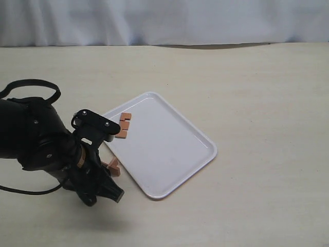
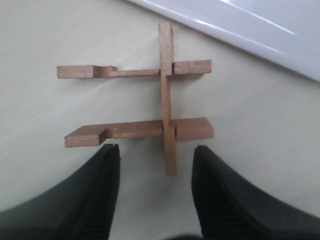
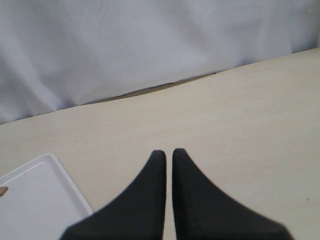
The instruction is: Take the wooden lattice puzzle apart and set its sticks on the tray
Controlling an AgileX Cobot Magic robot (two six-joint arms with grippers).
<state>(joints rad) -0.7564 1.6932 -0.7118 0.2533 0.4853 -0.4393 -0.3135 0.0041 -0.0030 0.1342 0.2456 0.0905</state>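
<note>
Beside the near-left edge of the white tray [image 1: 169, 154] lies what is left of the wooden lattice puzzle [image 2: 166, 100]: two parallel sticks crossed by one stick, flat on the table. In the exterior view only a small part of the puzzle [image 1: 112, 167] shows past my left arm [image 1: 46, 144]. One notched stick [image 1: 124, 125] lies on the tray near its left corner. My left gripper [image 2: 156, 150] is open just short of the puzzle, a finger on each side of the crossing stick's end, touching nothing. My right gripper [image 3: 169, 152] is shut and empty over bare table.
The tray's rim [image 2: 260, 25] runs just beyond the puzzle. A corner of the tray [image 3: 30, 200] lies to one side of my right gripper. A white cloth backdrop [image 1: 164, 20] closes off the far table edge.
</note>
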